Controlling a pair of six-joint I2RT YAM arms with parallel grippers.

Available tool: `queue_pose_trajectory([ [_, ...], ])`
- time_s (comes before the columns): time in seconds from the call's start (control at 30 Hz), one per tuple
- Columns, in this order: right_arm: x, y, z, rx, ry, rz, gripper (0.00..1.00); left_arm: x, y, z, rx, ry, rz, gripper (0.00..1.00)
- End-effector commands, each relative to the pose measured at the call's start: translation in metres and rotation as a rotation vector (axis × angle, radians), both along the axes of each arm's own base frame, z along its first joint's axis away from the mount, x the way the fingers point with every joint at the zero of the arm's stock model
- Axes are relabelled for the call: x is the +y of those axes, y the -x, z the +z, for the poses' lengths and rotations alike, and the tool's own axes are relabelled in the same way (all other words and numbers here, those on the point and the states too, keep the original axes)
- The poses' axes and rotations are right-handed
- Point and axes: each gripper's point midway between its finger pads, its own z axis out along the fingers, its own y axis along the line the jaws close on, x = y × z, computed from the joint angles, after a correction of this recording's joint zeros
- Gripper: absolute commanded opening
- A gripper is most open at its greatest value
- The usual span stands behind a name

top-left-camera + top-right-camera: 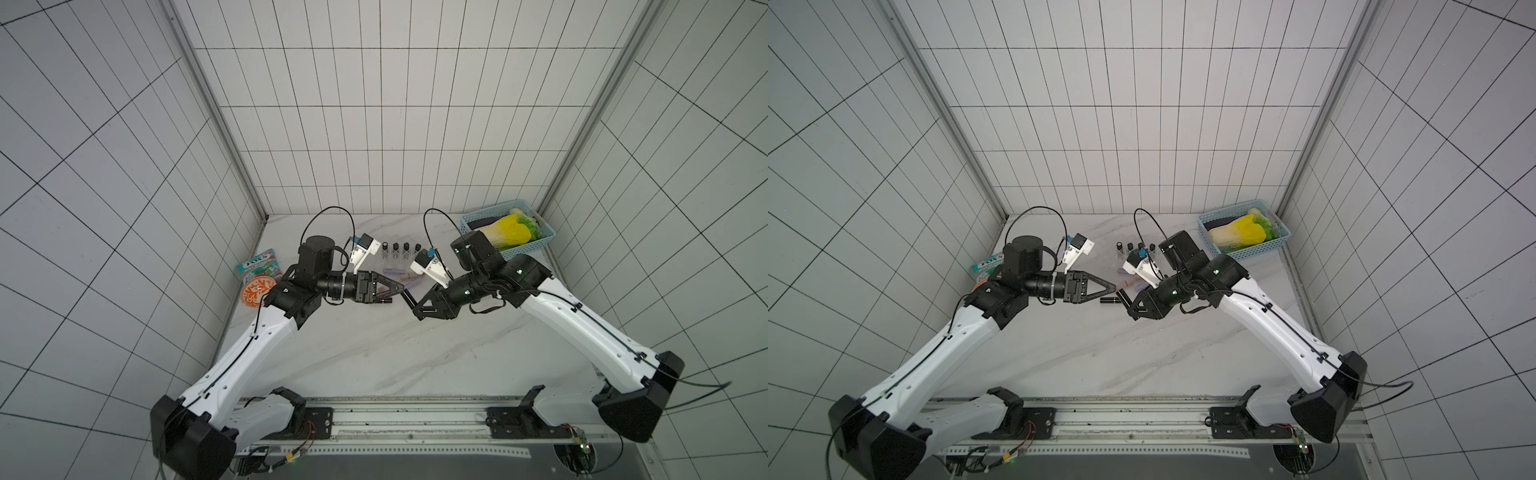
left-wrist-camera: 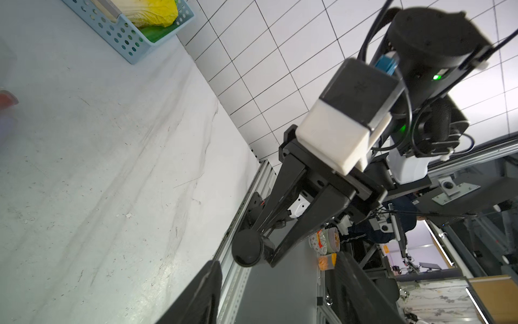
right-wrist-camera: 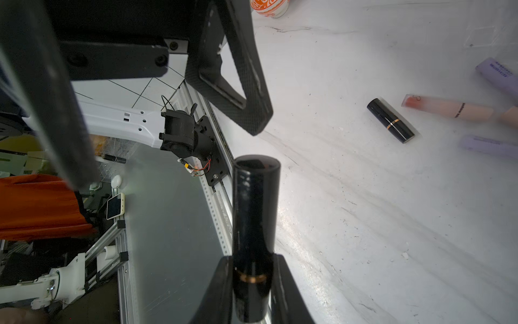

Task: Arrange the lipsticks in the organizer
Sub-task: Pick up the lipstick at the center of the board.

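The right gripper (image 3: 252, 259) is clamped on the banded base of a black lipstick (image 3: 255, 202), whose long axis runs straight out beyond its jaws toward the left gripper (image 1: 1109, 287). That one's jaws stand apart and empty, with the tube's free end near them.

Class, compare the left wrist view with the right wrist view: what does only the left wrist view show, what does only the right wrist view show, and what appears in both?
Only the left wrist view: the light blue basket with a yellow-green vegetable in it. Only the right wrist view: a loose black lipstick lying flat, and an orange-patterned container. Both: the held black lipstick clamped in the right end effector, and the marbled table.
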Motion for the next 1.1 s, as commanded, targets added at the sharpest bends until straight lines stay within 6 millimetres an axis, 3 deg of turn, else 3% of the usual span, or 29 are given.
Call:
queue_pose_trajectory([
  [0.0, 0.002, 0.008, -0.002, 0.029, -0.016, 0.041, 0.14, -0.004, 0.001, -0.009, -0.029, -0.05, -0.013, 0.59],
  [0.37, 0.012, 0.012, -0.003, 0.046, -0.028, 0.073, 0.14, -0.011, -0.003, -0.018, -0.031, -0.088, -0.013, 0.51],
  [0.57, 0.013, 0.011, -0.005, 0.042, -0.019, 0.071, 0.14, -0.013, 0.0, -0.019, -0.032, -0.088, -0.022, 0.29],
  [0.8, 0.008, 0.007, -0.002, 0.005, -0.007, 0.039, 0.17, -0.013, -0.004, -0.021, -0.038, -0.094, -0.011, 0.13],
  [0.9, 0.003, -0.003, -0.002, -0.031, 0.014, -0.015, 0.29, -0.012, -0.014, -0.021, -0.059, -0.108, 0.04, 0.08],
  [1.07, -0.015, -0.043, 0.024, -0.14, -0.031, -0.259, 0.81, 0.004, -0.061, 0.002, -0.155, -0.074, 0.305, 0.01],
])
